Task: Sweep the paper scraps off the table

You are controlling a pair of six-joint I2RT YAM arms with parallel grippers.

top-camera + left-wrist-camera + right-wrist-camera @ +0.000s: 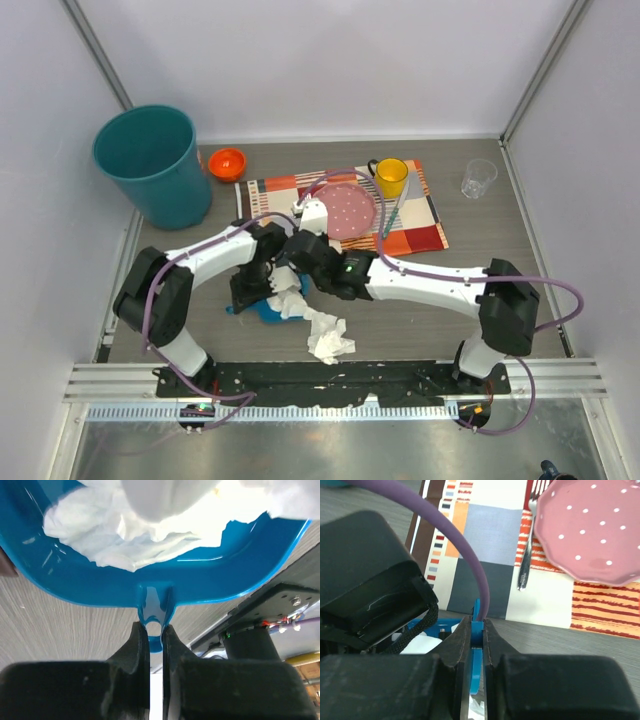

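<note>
My left gripper (155,630) is shut on the handle of a blue dustpan (75,585), which rests on the table (480,300). White paper scraps (135,535) lie in the pan. From above, the dustpan (265,310) shows under both wrists, with one wad (288,300) at its mouth. Another wad (328,338) lies loose on the table nearer the arm bases. My right gripper (478,630) is shut on a thin blue handle (477,655), with white paper just below it. In the top view, the left gripper (250,285) and right gripper (297,250) sit close together.
A teal bin (155,160) stands at the far left, an orange bowl (227,162) beside it. The patchwork placemat (415,235) carries a pink dotted plate (345,210), a fork (526,555) and a yellow cup (390,177). A clear cup (478,178) stands far right.
</note>
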